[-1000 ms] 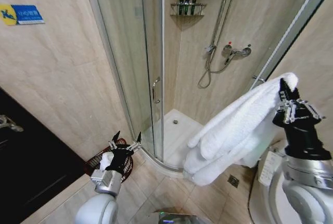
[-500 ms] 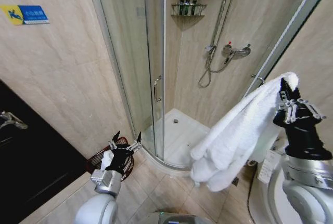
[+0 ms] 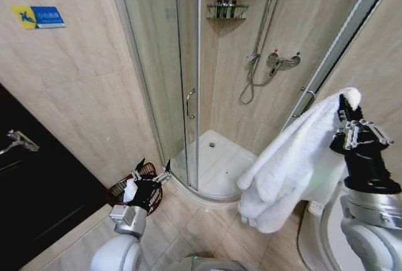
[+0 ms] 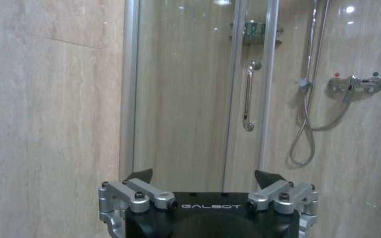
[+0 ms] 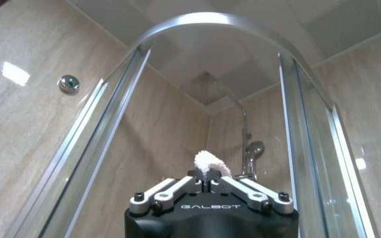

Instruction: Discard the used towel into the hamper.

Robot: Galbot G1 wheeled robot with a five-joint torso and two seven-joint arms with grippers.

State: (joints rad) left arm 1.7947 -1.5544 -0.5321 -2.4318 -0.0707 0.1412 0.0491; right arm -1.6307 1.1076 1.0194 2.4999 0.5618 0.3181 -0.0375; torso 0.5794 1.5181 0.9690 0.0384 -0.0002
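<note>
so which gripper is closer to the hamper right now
Left. The left gripper is open in front of the hamper; the right gripper is raised far across the room, clamping the towel.

Right claw (image 3: 344, 109) clamps towel (image 3: 289, 164); left claw (image 3: 151, 169) spread in front of hamper (image 3: 117, 190).

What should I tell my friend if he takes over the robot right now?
Right gripper: shut on the white towel, held high beside the shower, the rest hanging down.
Left gripper: open, holding nothing, about door-handle high, in front of the hamper.
Hamper: on the floor by the shower door, something white already inside.
Done: towel picked up.
Left: carry it over the hamper and drop it in.
</note>
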